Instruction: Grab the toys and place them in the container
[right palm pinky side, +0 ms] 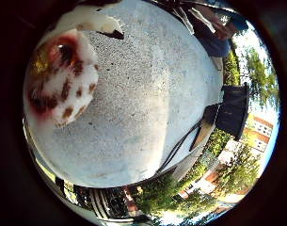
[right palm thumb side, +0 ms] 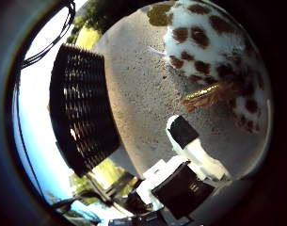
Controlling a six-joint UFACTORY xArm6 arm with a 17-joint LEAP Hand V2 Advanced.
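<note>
The toy [right palm thumb side: 213, 52], a white plush animal with brown spots, lies on the pale speckled table [right palm pinky side: 152, 103] close under the palm and off to one side of it, large in both palm views. In the little-finger view its head end shows, with a dark eye ringed in red-brown; in the thumb view its spotted body runs along the edge of sight, with a tuft of tan fur on it. Its full length is cut off, so I cannot tell its long axis for sure.

The hand [right palm thumb side: 190, 155] holds nothing. One finger, white with a black pad, reaches out nearly straight toward the toy, its tip just short of the spotted flank and apart from it. So the hand looks relaxed and released, not clenched.

The container [right palm thumb side: 82, 113], a black mesh basket, stands on the table on the far side of the hand from the toy, well apart from it.

The grasp looks not yet made. The coming move likely calls for the fingers to shift sideways over the toy's body before curling round it.
</note>
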